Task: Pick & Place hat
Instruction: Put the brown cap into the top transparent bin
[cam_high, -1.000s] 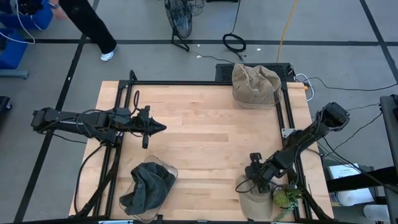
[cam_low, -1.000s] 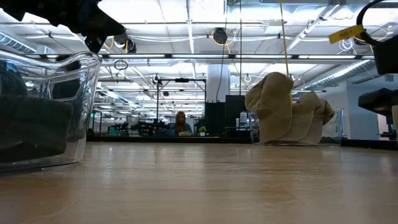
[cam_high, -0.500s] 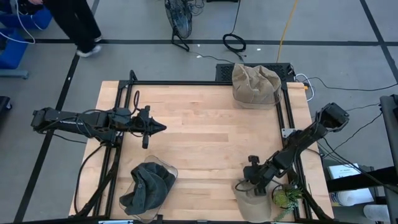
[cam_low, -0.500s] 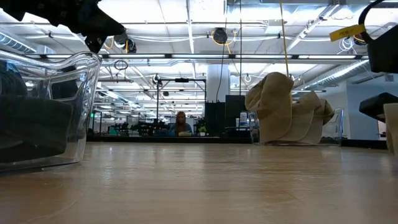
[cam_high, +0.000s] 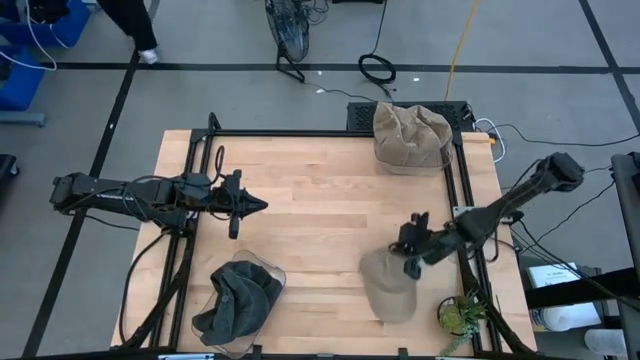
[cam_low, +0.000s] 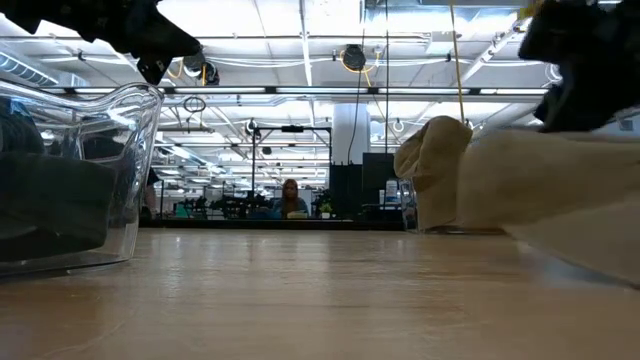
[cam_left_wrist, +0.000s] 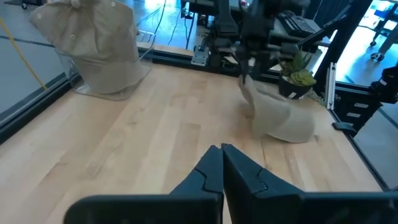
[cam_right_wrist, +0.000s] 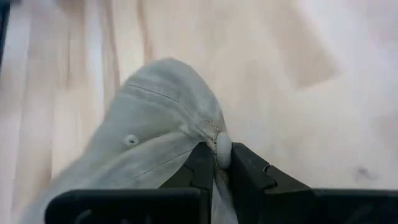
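wooden table (cam_high: 320, 220); two clear bins (cam_high: 240, 300)

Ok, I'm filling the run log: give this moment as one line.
right claw: shut on beige cap, lifting it | left claw: shut, idle over table | dark hat: in clear bin

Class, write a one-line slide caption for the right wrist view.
Right hand shut on a beige hat above the wooden table.

Two dark, slender jointed robot arms are seen, black cables looped along the left arm (cam_high: 130, 195) and the right arm (cam_high: 500, 210); each is tipped by a black two-finger gripper of angular, matte moulded fingers (cam_left_wrist: 239, 174).
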